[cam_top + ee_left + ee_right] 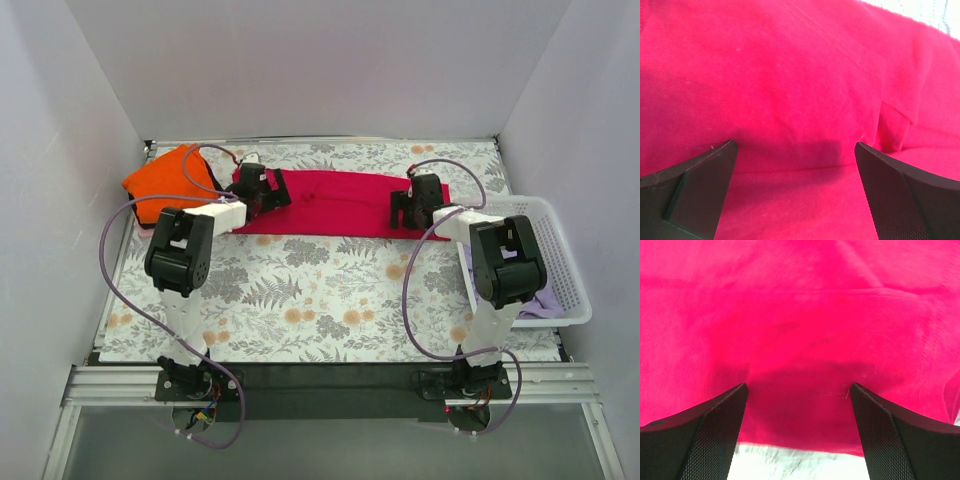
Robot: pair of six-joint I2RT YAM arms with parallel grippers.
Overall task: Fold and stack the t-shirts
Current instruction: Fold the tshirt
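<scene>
A crimson-magenta t-shirt [340, 205] lies folded into a long flat strip across the back of the table. My left gripper [262, 190] is low over its left end. In the left wrist view that gripper [795, 144] stands open, its jaws wide apart above a fold line in the crimson cloth [790, 75]. My right gripper [410, 205] is at the strip's right end. In the right wrist view it [798, 385] is open, straddling the near edge of the crimson cloth [800, 305]. A folded bright orange t-shirt [165, 180] sits at the far left.
A white lattice basket [578, 300] stands at the right edge with lavender cloth [545, 300] in it. The floral tablecloth [320, 290] covers the table between the arms and the strip. White walls close in on three sides.
</scene>
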